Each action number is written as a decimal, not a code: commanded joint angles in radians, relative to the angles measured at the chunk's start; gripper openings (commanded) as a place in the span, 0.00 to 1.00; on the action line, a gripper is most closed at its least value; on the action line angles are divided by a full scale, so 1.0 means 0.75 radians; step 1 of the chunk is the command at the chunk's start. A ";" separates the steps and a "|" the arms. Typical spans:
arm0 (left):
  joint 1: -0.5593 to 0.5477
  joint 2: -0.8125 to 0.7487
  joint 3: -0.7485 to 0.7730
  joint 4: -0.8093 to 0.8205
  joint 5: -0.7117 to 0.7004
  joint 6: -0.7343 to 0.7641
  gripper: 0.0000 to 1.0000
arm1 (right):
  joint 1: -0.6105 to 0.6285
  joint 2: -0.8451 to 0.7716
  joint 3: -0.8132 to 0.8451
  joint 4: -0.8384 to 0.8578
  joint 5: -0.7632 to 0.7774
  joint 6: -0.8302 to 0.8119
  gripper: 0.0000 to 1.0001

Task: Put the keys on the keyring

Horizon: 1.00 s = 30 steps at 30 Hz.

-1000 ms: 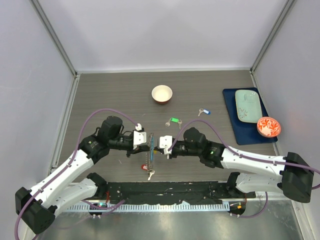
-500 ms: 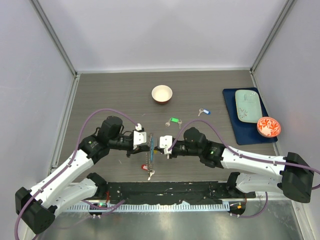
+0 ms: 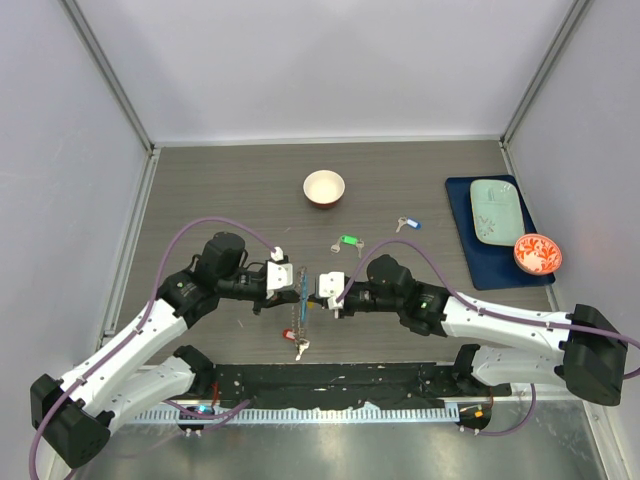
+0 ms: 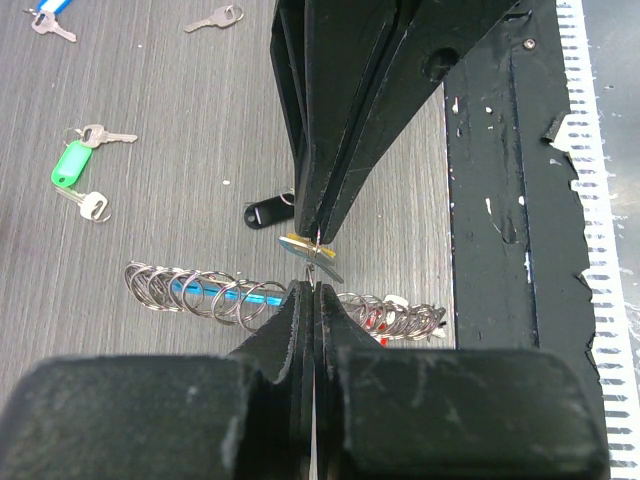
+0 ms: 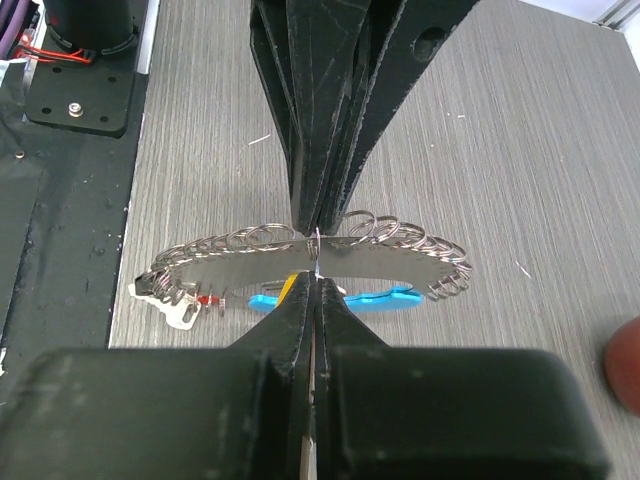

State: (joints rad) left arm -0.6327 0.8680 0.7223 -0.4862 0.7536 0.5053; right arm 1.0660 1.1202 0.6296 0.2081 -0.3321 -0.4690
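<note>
The keyring (image 5: 400, 262), a silvery arc lined with small split rings and bearing a blue tag (image 5: 385, 297), hangs between both grippers above the table. In the top view it stands edge-on (image 3: 303, 297), with keys (image 3: 299, 347) dangling from its near end. My left gripper (image 4: 313, 290) is shut on one of its small rings. My right gripper (image 5: 315, 275) faces it tip to tip, shut, with a yellow-tagged key (image 4: 308, 250) at its tips. A red-tagged key (image 5: 185, 300) hangs on the ring. A green-tagged key (image 3: 347, 241) and a blue-tagged key (image 3: 405, 223) lie loose on the table.
A black tag (image 4: 268, 212) and a plain key (image 4: 215, 18) lie on the table by the grippers. A small white bowl (image 3: 324, 187) stands further back. At the right, a blue mat (image 3: 470, 255) carries a pale green plate (image 3: 496, 211) and a red bowl (image 3: 537, 254).
</note>
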 commanded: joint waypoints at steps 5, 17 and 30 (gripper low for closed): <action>0.003 -0.024 0.023 0.076 0.046 -0.005 0.00 | 0.010 0.012 0.044 0.046 -0.019 -0.009 0.01; 0.003 -0.024 0.021 0.074 0.042 -0.005 0.00 | 0.012 -0.009 0.036 0.054 0.001 -0.007 0.01; 0.003 -0.022 0.019 0.071 0.030 -0.003 0.00 | 0.012 -0.037 0.024 0.021 0.054 0.004 0.01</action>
State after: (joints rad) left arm -0.6327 0.8680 0.7223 -0.4839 0.7559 0.5049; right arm 1.0679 1.1210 0.6296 0.1997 -0.3126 -0.4686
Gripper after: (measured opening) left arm 0.010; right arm 0.034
